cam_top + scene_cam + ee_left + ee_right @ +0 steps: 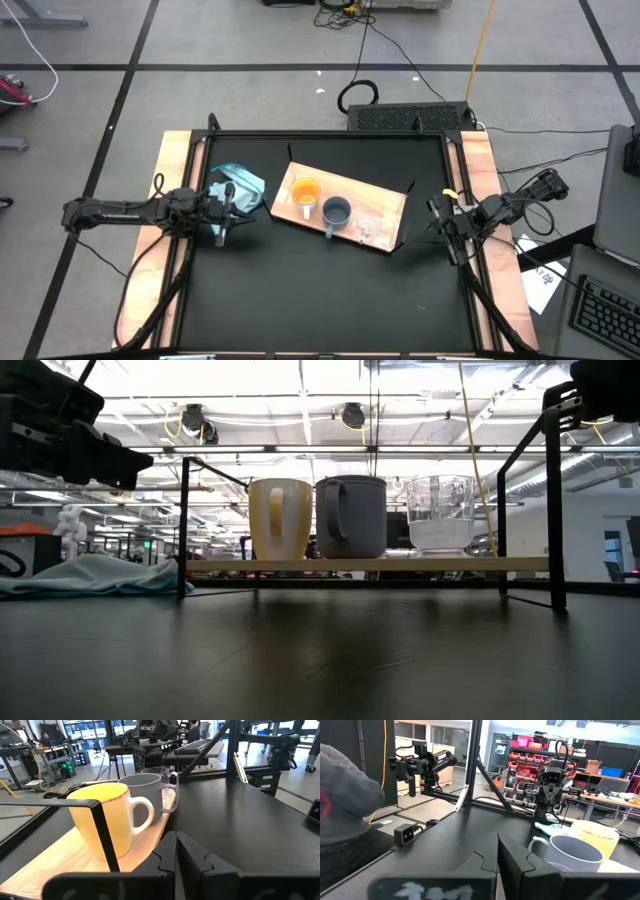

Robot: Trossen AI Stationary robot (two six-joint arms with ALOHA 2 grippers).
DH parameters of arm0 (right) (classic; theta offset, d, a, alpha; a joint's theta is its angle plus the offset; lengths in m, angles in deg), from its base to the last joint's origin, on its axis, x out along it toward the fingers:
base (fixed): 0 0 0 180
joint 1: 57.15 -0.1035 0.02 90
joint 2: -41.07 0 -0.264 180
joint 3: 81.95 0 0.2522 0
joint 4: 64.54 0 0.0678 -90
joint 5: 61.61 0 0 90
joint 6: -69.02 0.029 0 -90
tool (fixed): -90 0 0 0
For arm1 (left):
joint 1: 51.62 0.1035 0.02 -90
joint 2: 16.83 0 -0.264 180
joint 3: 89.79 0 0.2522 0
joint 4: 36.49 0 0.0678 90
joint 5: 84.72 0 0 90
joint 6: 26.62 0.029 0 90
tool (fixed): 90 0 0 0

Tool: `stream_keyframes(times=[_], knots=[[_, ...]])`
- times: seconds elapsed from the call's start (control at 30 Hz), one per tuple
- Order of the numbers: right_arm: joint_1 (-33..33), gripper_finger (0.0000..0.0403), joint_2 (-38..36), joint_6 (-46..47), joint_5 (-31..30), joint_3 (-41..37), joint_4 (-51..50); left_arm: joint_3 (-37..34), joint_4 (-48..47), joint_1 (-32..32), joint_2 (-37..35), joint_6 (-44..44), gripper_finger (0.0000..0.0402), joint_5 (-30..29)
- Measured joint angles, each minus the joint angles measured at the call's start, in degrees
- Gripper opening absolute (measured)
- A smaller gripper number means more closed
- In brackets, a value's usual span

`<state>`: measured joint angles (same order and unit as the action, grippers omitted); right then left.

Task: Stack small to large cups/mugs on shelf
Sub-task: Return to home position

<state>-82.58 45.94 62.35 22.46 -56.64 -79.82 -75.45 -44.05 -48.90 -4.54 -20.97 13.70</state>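
Note:
Three cups stand in a row on their bases on the light-wood shelf [385, 205]: an orange mug [305, 192] with a pale handle, a blue-grey mug [336, 211] and a clear glassy cup [367, 226]. In the low view the same three stand side by side, the orange mug [279, 518], the blue-grey mug [350, 516] and the clear cup [440, 512], on the board [520, 564], which rests on dark brackets. My left gripper [176, 837] is shut and level just off the shelf's left end, near the orange mug [102, 820]. My right gripper [498, 842] is shut at the table's right edge, apart from the shelf.
A teal-blue cloth [240, 183] lies on the black tabletop beside the shelf's left end, close to my left arm. Wooden rails [170, 170] run along both table sides. The near half of the table [320, 300] is bare. A person's sleeve [345, 795] shows beyond the table.

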Motion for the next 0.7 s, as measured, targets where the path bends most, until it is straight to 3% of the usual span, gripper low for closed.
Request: stream_keyframes(times=[0.7], knots=[[0.00, 0.0000, 0.01, 0.00, 0.00, 0.00, 0.00, 0.02, 0.02, 0.00, 0.00, 0.04, 0.0033, -0.02]])
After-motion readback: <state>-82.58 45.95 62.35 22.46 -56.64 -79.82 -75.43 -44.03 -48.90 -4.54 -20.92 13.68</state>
